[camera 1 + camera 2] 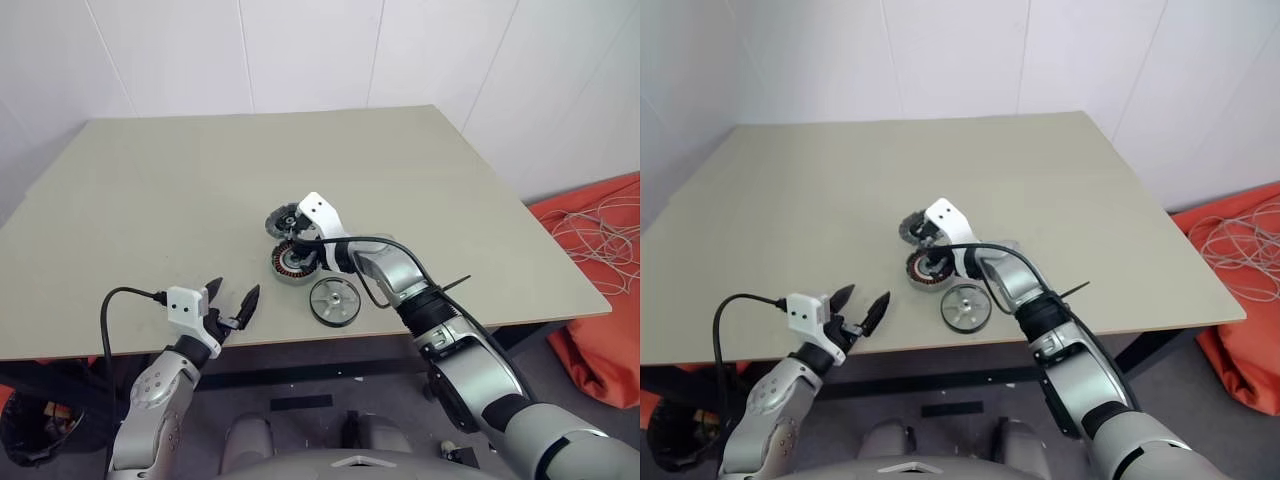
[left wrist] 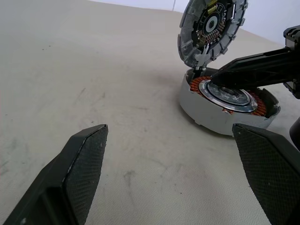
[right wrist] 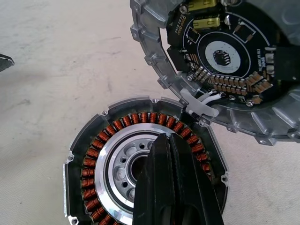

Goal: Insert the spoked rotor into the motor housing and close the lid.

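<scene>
The motor housing (image 3: pixel 93 154), a round ring of copper windings around a silver centre, lies near the middle of the table (image 1: pixel 150 200). The lid (image 3: pixel 220 61), a grey toothed disc with a dark circuit board inside, stands tilted open at the housing's far edge. My right gripper (image 3: pixel 164 140) is shut with nothing in it, its tips over the housing's open centre. The spoked rotor (image 1: pixel 333 300) lies flat on the table just in front and to the right of the housing. My left gripper (image 1: pixel 232 292) hangs open and empty at the table's front edge, pointing at the housing (image 2: pixel 225 112).
An orange bag (image 1: pixel 600 340) with white cables on it lies on the floor past the table's right side. A white wall stands behind the table. The rotor sits close to the table's front edge.
</scene>
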`<state>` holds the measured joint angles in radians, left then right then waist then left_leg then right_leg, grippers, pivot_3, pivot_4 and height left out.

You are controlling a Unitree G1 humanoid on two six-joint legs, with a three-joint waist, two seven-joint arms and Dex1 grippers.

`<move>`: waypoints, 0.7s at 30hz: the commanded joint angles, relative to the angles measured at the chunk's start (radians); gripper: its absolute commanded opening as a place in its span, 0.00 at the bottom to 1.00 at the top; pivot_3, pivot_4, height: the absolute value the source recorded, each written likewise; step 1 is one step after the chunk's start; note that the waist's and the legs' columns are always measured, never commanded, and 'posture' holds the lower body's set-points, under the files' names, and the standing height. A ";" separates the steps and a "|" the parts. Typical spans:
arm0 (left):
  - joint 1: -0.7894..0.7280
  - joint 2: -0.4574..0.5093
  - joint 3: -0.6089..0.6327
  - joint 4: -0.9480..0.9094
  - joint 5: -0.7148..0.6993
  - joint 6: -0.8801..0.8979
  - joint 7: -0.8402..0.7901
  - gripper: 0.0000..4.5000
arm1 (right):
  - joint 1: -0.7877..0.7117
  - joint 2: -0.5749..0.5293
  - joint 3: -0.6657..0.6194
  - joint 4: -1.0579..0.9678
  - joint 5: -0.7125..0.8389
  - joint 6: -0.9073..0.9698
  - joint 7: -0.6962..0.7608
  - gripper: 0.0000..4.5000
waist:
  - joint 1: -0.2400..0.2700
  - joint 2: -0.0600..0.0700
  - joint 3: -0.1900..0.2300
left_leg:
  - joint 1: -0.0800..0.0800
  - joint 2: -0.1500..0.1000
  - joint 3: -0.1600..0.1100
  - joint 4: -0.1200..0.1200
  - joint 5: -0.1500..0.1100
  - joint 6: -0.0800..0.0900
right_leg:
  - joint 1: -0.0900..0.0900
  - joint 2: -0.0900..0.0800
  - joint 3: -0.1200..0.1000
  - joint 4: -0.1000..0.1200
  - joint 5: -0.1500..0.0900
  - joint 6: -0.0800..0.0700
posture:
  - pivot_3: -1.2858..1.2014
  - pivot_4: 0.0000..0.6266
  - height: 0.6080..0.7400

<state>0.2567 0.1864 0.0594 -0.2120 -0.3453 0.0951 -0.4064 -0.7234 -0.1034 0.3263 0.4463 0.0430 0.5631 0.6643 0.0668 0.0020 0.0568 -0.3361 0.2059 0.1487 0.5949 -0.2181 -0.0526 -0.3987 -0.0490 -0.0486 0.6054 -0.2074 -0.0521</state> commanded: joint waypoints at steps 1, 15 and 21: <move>-0.006 -0.002 0.005 -0.015 0.002 -0.022 -0.003 1.00 | -0.024 0.004 -0.015 -0.028 0.001 -0.011 0.003 0.00 | 0.000 0.000 0.000 | 0.000 0.000 0.000 0.000 0.000 0.000 | 0.000 0.000 0.000 0.000 0.000 0.000 | 0.52 0.00 1.00; -0.002 -0.003 0.003 -0.014 0.003 -0.026 -0.003 1.00 | 0.008 0.011 0.003 -0.118 0.016 0.026 0.054 0.00 | 0.000 0.000 0.000 | 0.000 0.000 0.000 0.000 0.000 0.000 | 0.000 0.000 0.000 0.000 0.000 0.000 | 0.52 0.00 1.00; -0.001 -0.002 0.003 -0.020 0.003 -0.024 0.000 1.00 | 0.021 0.005 0.016 -0.102 0.000 0.026 0.059 0.00 | 0.000 0.001 0.000 | 0.000 0.000 0.000 0.000 0.000 0.000 | 0.000 0.000 0.000 0.000 0.000 0.000 | 0.52 0.00 1.00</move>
<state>0.2572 0.1846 0.0586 -0.2042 -0.3451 0.0871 -0.4057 -0.6905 -0.0980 0.3453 0.3703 0.0429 0.5951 0.7201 0.0672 0.0025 0.0573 -0.3359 0.2060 0.1487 0.5948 -0.2181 -0.0526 -0.3986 -0.0490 -0.0486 0.6055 -0.2074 -0.0521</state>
